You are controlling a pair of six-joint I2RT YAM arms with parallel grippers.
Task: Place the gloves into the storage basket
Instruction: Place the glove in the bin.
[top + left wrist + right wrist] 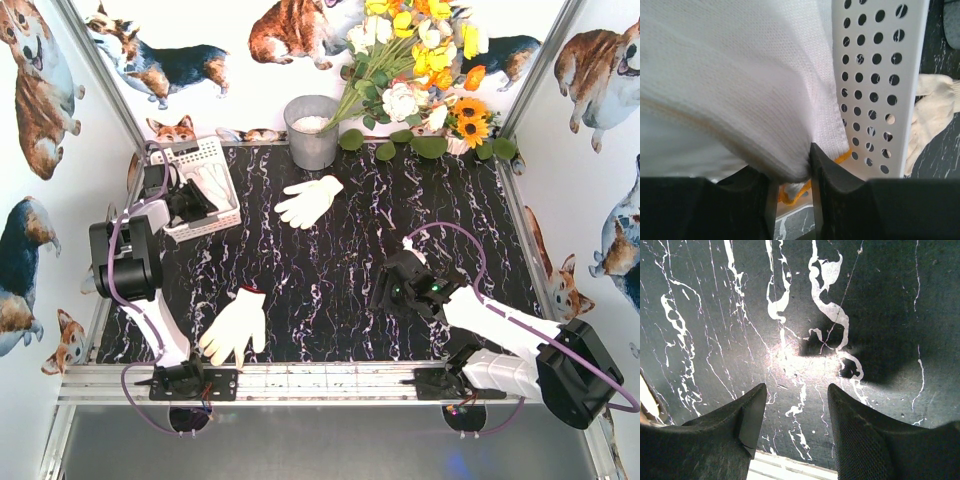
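Corgi-print walls [45,150] surround black marbled table [330,280] bearing gloves [310,200].

Three gloves are in view — one white glove [309,200] toward the middle of the worktop's [330,290] far edge, one cream glove [236,325] at its near edge toward the left corner, one orange-cuffed glove [740,75] in the storage basket [190,153]. Whether more lie under it cannot be told. One storage basket, far left corner; one grey bucket [312,135], far edge; one bunch of flowers [420,60], far right corner.
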